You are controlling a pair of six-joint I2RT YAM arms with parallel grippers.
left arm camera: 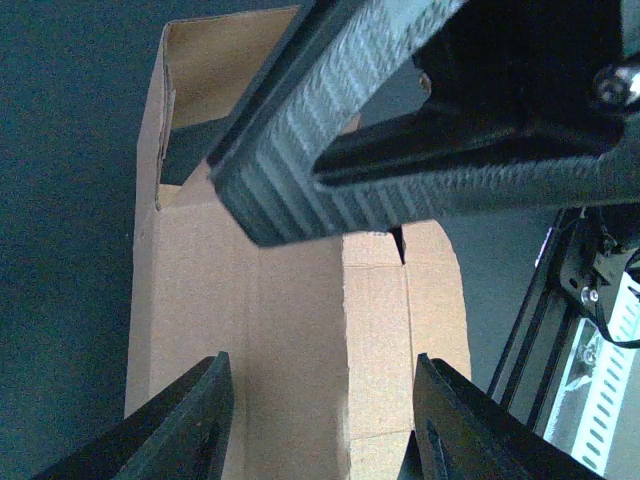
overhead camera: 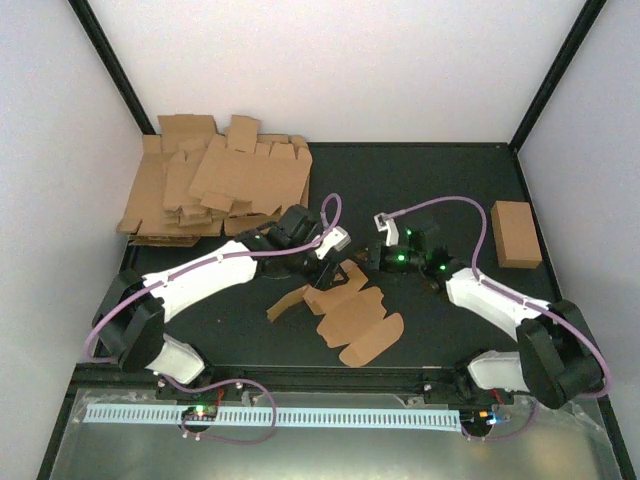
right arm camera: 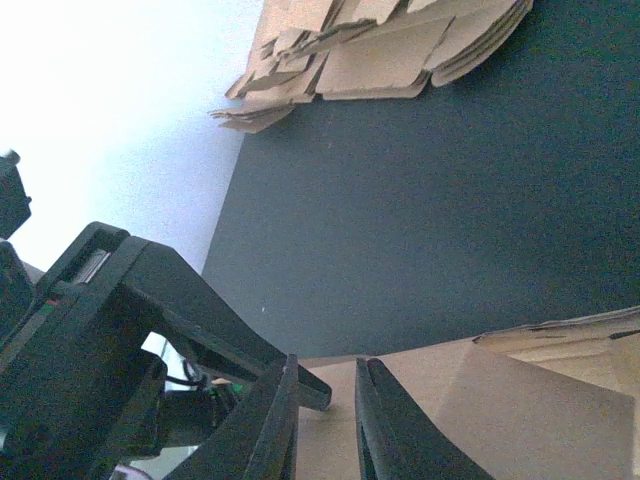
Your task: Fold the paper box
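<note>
Black table (overhead camera: pixel 430 190); white walls (overhead camera: pixel 330 60); paper box (overhead camera: pixel 355 315)

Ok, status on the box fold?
Left pincer open over the paper box. Right pincer nearly closed by the box, grip unclear. Box mostly flat, partly folded. Blank heap and cardboard brick lie apart, nothing blocking.

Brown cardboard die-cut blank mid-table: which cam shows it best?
Top external: the brown cardboard die-cut blank shows mostly, partly hidden by the left gripper. Left wrist: only its middle panels, close up. Right wrist: just a corner.
</note>
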